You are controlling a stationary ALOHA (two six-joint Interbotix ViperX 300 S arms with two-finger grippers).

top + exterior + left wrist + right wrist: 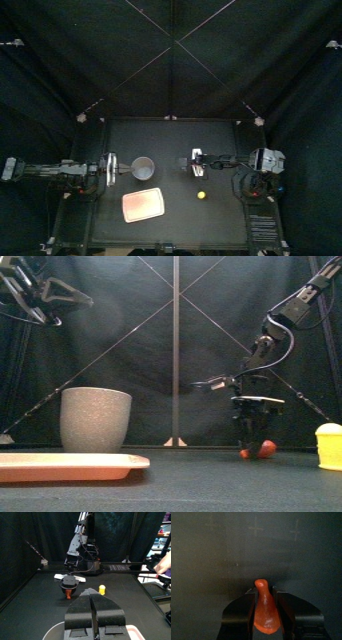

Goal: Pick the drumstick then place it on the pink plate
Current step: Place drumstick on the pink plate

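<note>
Right end effector (250, 442) is down low over the right half of the worktop (187, 481), its two jaws pinched onto the red drumstick (265, 608). The drumstick's thin end pokes out past the fingertips and its fat end sits back between the jaws. From where I stand I can't tell whether the toy is clear of the surface or touching it.

To my eye the grasp is made, so the move now wants a straight lift with no loosening of the pinch. Next comes a carry across to the pink plate (67, 465) at the front left, passing in front of the tall grey cup (96, 419), then a low release over the plate's flat middle. The yellow toy (329, 446) nearby should be left alone.

Left end effector (104, 170) rests at the left, just beside the cup, jaws pressed together on nothing.
</note>
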